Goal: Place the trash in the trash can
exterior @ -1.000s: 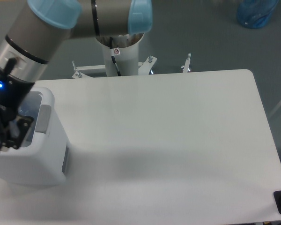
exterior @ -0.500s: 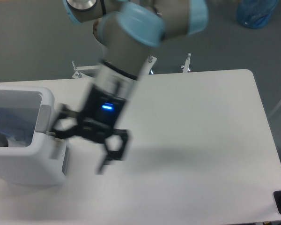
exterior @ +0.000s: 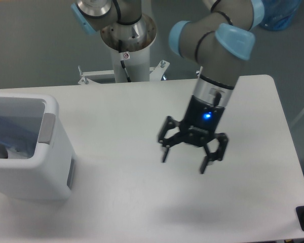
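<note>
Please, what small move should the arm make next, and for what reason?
Probably just retreat and stop: the gripper hangs open and empty over the bare table, and the trash can at the left already holds something bluish, so no trash seems left to pick.

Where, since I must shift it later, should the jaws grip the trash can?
Probably the rim of the wall nearest the gripper, above the grey handle panel, from straight above. The trash can stands upright, top open, so that thin wall fits between the open jaws; the boxy body looks too wide.
</note>
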